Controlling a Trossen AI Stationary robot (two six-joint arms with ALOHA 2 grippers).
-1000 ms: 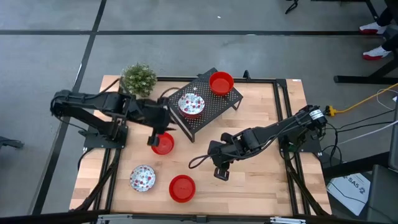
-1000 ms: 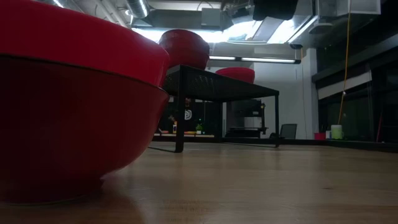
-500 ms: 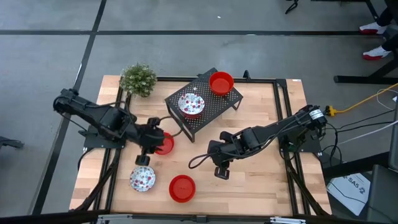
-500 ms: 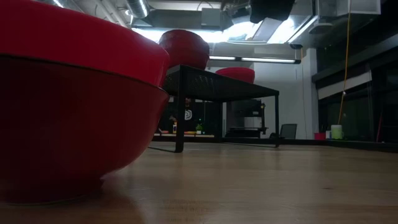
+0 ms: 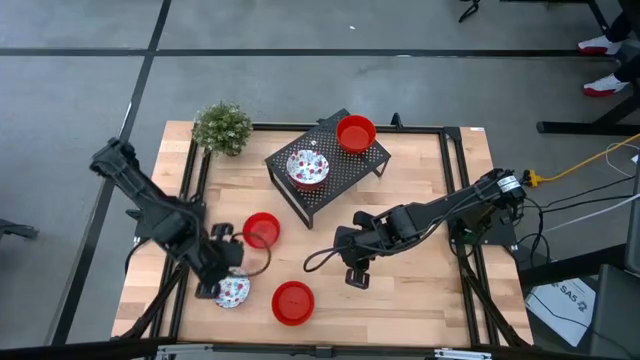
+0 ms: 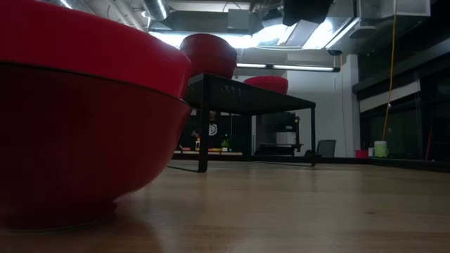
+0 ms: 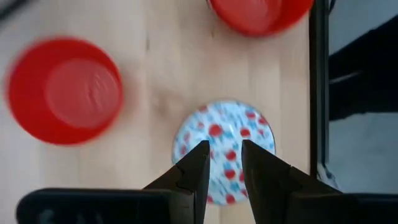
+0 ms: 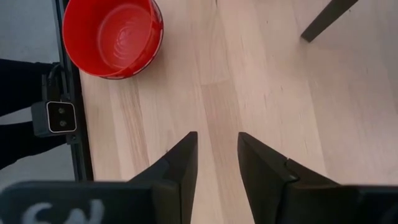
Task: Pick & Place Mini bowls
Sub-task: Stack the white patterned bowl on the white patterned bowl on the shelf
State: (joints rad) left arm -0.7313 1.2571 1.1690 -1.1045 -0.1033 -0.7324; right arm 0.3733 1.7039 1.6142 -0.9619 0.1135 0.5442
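Mini bowls sit in two groups. Near the table's (image 5: 420, 300) front-left corner, a speckled bowl (image 5: 234, 292) lies under the left gripper (image 5: 214, 281), whose fingers (image 7: 194, 174) stand slightly spread above it, holding nothing. Just beside it a red bowl (image 5: 262, 230) rests toward the middle, another red bowl (image 5: 293, 302) by the front edge. On the black mesh rack (image 5: 345, 168) at the back edge sit a speckled bowl (image 5: 307, 167) and a red bowl (image 5: 355, 132). Right of centre, the right gripper (image 5: 355, 278) hovers over bare wood, fingers parted.
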